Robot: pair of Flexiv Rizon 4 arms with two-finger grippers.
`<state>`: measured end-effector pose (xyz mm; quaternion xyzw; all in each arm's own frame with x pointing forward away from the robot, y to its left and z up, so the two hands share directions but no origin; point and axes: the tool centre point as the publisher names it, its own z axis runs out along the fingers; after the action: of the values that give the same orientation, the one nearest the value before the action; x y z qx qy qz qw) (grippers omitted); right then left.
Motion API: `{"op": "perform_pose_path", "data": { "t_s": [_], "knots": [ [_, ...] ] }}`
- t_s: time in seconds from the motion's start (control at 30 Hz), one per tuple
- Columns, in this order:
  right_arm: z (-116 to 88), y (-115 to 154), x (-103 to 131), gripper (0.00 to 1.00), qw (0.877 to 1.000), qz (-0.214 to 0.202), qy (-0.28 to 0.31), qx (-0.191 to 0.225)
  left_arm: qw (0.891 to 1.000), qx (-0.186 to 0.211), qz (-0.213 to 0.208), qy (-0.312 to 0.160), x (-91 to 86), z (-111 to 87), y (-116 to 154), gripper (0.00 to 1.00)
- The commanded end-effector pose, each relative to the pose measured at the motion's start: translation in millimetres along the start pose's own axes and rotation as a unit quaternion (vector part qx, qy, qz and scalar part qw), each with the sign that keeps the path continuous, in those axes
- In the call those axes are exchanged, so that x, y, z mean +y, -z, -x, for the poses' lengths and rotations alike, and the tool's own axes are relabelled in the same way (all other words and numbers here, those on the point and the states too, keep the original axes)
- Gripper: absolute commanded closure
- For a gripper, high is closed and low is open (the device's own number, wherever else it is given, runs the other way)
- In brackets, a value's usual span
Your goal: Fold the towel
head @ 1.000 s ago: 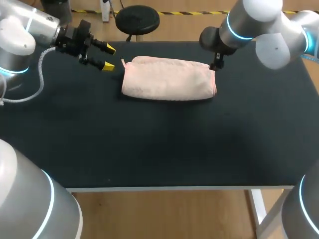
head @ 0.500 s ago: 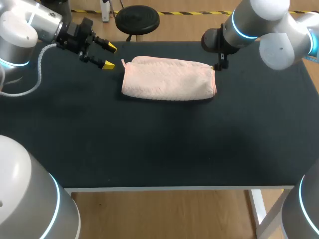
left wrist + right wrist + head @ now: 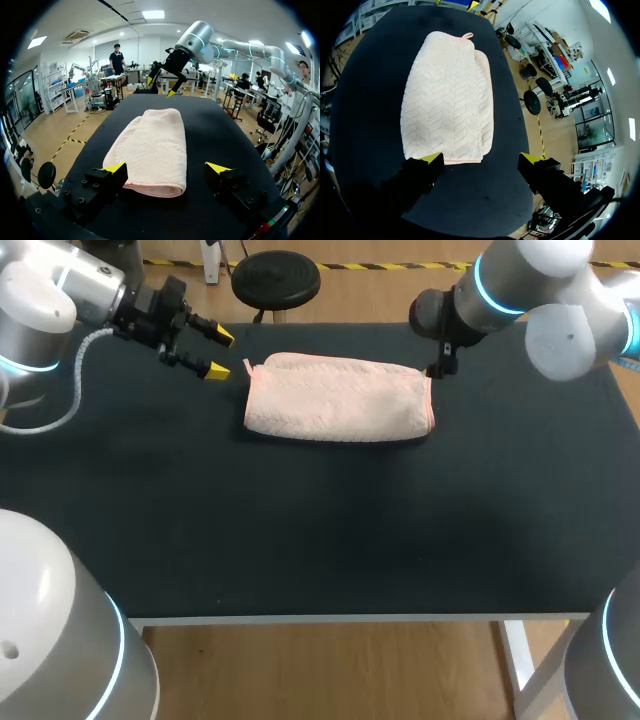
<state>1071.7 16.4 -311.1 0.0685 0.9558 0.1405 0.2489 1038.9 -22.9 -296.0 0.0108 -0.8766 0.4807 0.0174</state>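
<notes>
A matte black desk [image 3: 320,530] carries a pale pink folded terry towel [image 3: 338,398], lying flat near its far edge. The left tool [image 3: 219,354] hovers beside one short end, wide and empty. The right tool [image 3: 481,159] hangs wide over the other.

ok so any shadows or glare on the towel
Head view: the towel is evenly lit with no glare, and a thin shadow runs along its near edge on the table. Left wrist view: a soft shadow sits under the fold nearest the left tool. Right wrist view: the towel looks matt and even ahead of the right tool.
</notes>
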Motion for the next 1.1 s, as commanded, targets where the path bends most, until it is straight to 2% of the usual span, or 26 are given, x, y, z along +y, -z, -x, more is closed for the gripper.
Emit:
{"op": "perform_pose_path", "data": {
  "t_s": [0.03, 0.1, 0.17, 0.23, 0.33, 0.4, 0.57, 0.73, 0.8, 0.9, 0.93, 0.97, 1.03, 1.1],
  "knots": [
    [2.2, -3.1, -4.8, 0.0, 0.982, 0.09, -0.161, -0.037, 1.0, 0.0, 0.0, -0.001, 0.0, 0.2, -0.3, 0.0],
    [2.6, -1.2, -1.2, 0.0, 0.968, 0.108, -0.221, -0.05, 1.0, 0.0, 0.0, -0.001, 0.0, 0.2, -0.3, 0.0],
    [-1.8, 2.7, 2.6, 0.0, 0.955, 0.127, -0.264, -0.045, 1.0, 0.0, 0.0, -0.001, 0.0, 0.2, -0.3, 0.0],
    [-7.7, 6.4, 7.5, 0.0, 0.944, 0.144, -0.293, -0.042, 1.0, 0.0, 0.0, -0.001, 0.0, 0.2, -0.3, 0.0],
    [-13.5, 10.1, 12.9, 0.0, 0.922, 0.152, -0.354, -0.041, 1.0, 0.0, 0.0, -0.001, 0.0, 0.2, -0.3, 0.0],
    [-16.3, 11.2, 17.4, 0.0, 0.901, 0.149, -0.406, -0.045, 1.0, 0.0, 0.0, -0.001, 0.0, 0.2, -0.3, 0.0],
    [-21.1, 19.0, 22.1, 0.0, 0.843, 0.154, -0.516, -0.008, 1.0, 0.0, 0.0, -0.001, 0.0, 0.2, -0.3, 0.0],
    [-19.8, 15.5, 15.7, 0.0, 0.81, 0.14, -0.569, -0.001, 1.0, 0.0, 0.0, -0.001, 0.0, 0.2, -0.3, 0.0],
    [-19.3, 13.9, 11.6, 0.0, 0.791, 0.131, -0.598, 0.003, 1.0, 0.0, 0.0, -0.001, 0.0, 0.2, -0.3, 0.0],
    [-20.4, 12.1, 5.2, 0.0, 0.769, 0.122, -0.627, 0.017, 1.0, 0.0, 0.0, -0.001, 0.0, 0.2, -0.3, 0.0],
    [-21.5, 11.1, 3.0, 0.0, 0.766, 0.122, -0.631, 0.021, 1.0, 0.0, 0.0, -0.001, 0.0, 0.2, -0.3, 0.0],
    [-23.0, 10.3, 0.9, 0.0, 0.758, 0.116, -0.641, 0.026, 1.0, 0.0, 0.0, -0.001, 0.0, 0.2, -0.3, 0.0],
    [-25.4, 7.5, -3.9, 0.0, 0.755, 0.107, -0.647, 0.028, 1.0, 0.0, 0.0, -0.001, 0.0, 0.2, -0.3, 0.0],
    [-27.3, 5.3, -8.7, 0.0, 0.743, 0.097, -0.661, 0.038, 1.0, 0.0, 0.0, -0.001, 0.0, 0.2, -0.3, 0.0]
  ]
}}
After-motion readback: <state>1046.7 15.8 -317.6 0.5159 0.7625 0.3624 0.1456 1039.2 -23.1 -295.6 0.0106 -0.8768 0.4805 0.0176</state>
